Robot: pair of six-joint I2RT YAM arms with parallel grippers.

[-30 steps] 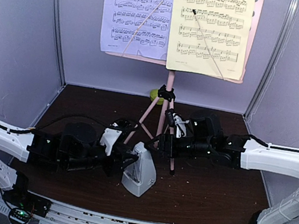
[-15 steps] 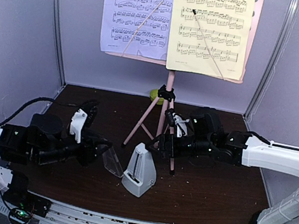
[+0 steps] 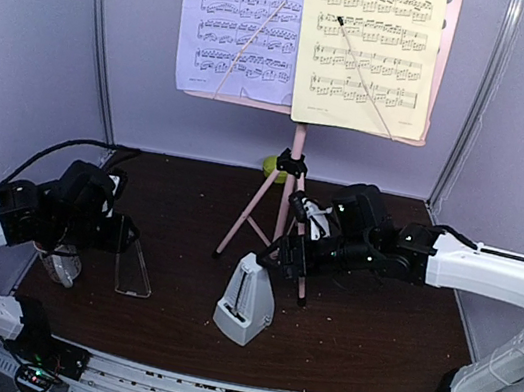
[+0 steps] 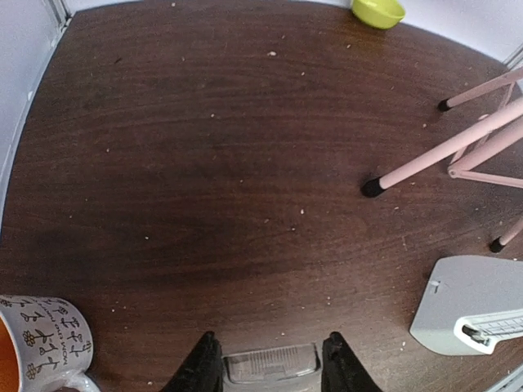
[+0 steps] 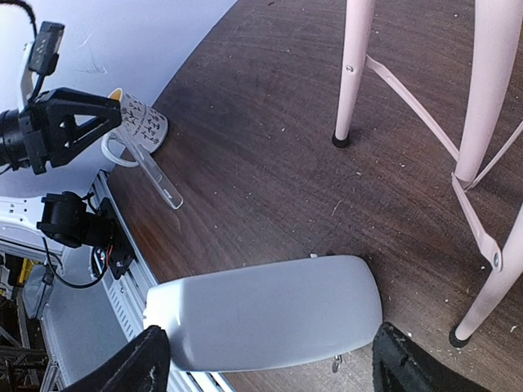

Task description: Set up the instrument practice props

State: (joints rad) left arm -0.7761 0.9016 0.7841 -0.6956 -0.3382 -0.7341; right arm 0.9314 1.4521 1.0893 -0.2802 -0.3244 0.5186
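Left gripper: closed on the clear cover, with one black finger at each side of its ribbed end, over the left part of the table.
Clear cover: off the metronome and well apart from it. It hung from the left gripper with its lower end down at the wood, just beside the mug. Whether it touched the wood could not be told.
Metronome: the small grey pyramid stood upright at the front middle of the table, near the feet of the music stand. Its uncovered face, with the scale showing, was turned toward the left arm.
Right gripper: fingers spread wide. In the right wrist view the metronome's grey back filled the gap from one finger to the other. Whether the pads pressed on it could not be told.
Music stand: the pink tripod stood at the back middle, its feet on the table and its desk high above.
Pages: the lavender page was on the left and the pale-yellow page on the right, side by side on the desk. A thin rod slanted across each.
Mug: white with small black marks and orange inside, at the left edge, partly under the left arm.
Bowl: lime-green, at the back of the table behind the stand's pole.
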